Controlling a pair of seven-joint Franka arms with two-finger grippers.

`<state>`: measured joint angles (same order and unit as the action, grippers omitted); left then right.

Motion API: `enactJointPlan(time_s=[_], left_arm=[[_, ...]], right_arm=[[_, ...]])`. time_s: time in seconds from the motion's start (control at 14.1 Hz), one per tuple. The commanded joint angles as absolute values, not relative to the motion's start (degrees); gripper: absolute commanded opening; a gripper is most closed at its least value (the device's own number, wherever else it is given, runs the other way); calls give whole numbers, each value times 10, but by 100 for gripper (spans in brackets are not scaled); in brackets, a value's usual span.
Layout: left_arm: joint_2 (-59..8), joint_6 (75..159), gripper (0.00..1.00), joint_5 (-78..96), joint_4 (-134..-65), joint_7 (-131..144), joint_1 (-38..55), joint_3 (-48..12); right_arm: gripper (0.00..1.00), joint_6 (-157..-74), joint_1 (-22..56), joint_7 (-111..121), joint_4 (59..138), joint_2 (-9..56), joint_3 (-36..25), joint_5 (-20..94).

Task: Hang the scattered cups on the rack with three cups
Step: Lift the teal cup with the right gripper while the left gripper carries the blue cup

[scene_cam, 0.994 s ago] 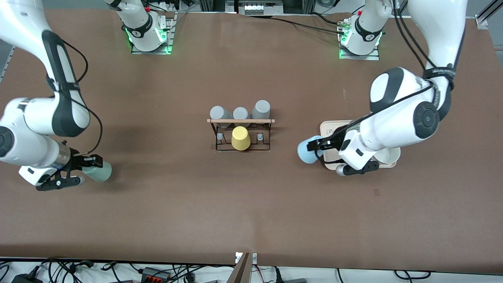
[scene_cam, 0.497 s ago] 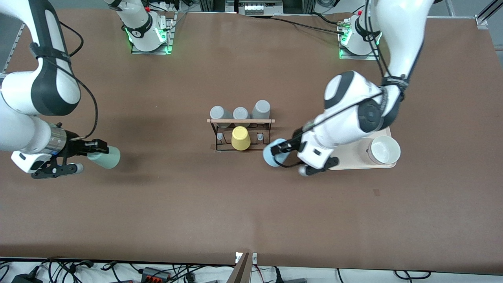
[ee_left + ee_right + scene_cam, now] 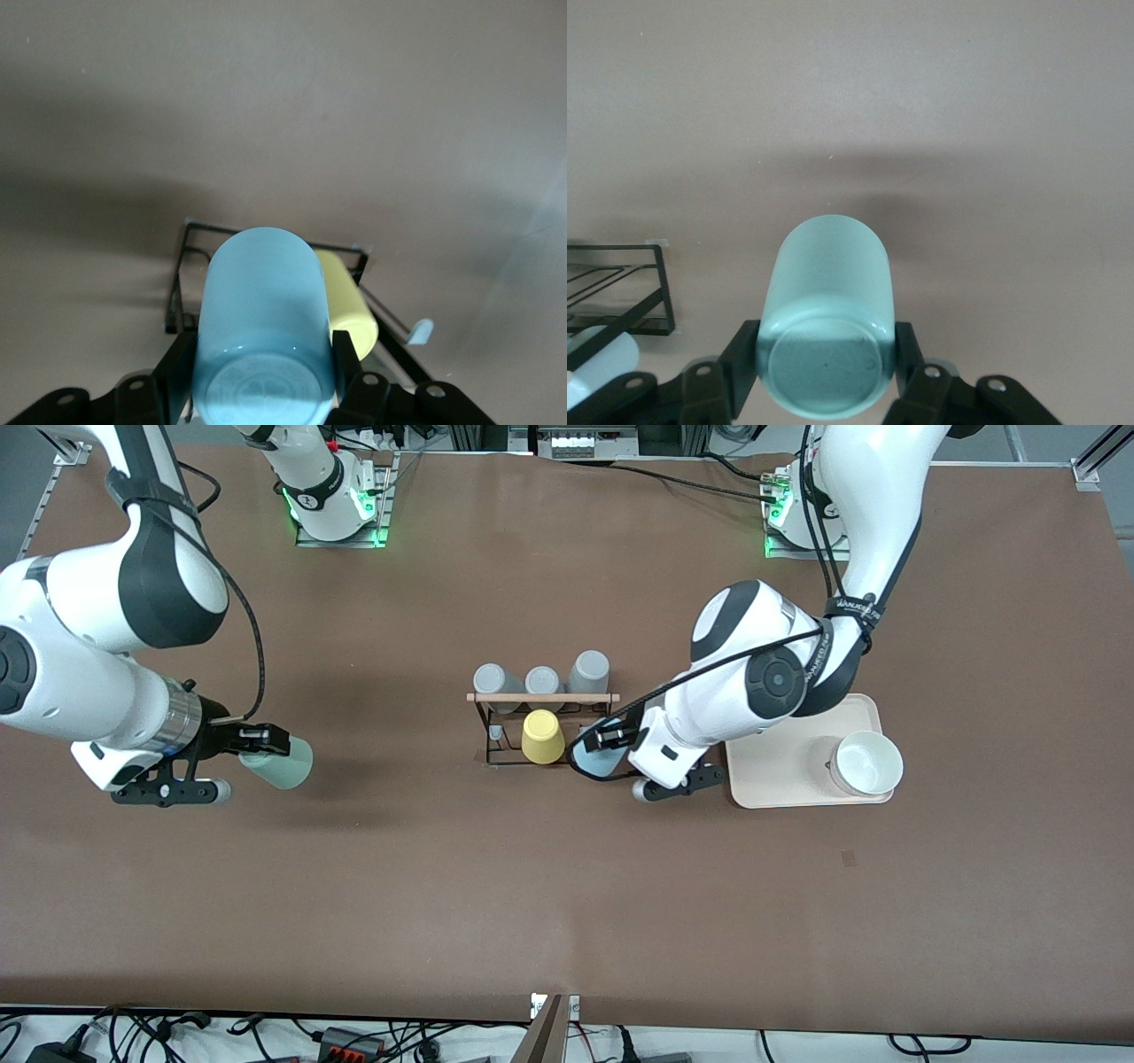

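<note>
Two cups were in the air, each clamped in a gripper. The left gripper held the blue cup over the rack, beside the yellow cup. The right gripper held the mint cup above the table toward the right arm's end.

Bright, even overhead light across the brown table; no harsh glare on it. Soft broad shadow spreading at three o'clock of the mint cup, another faint one under the rack. Green glow at both arm bases, twelve o'clock edge. Small sheen on the white arm shells. Wrist views dimmer, greyer: blurred dark band of shadow over the tabletop above the blue cup, cup bases close and slightly soft, corners mildly darkened.
</note>
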<state>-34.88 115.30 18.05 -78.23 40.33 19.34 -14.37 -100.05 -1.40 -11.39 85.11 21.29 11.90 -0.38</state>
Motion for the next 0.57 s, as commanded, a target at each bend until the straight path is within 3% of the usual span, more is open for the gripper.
enactJointPlan(time_s=[0.0, 0.5], left_arm=[[-352, 1132, 1, 149, -778, 409, 201, -142], [-369, 1134, 1, 129, -787, 414, 224, -143]], right_arm=[[32, -989, 4, -163, 849, 207, 120, 2], [32, -981, 65, -281, 849, 210, 122, 2]])
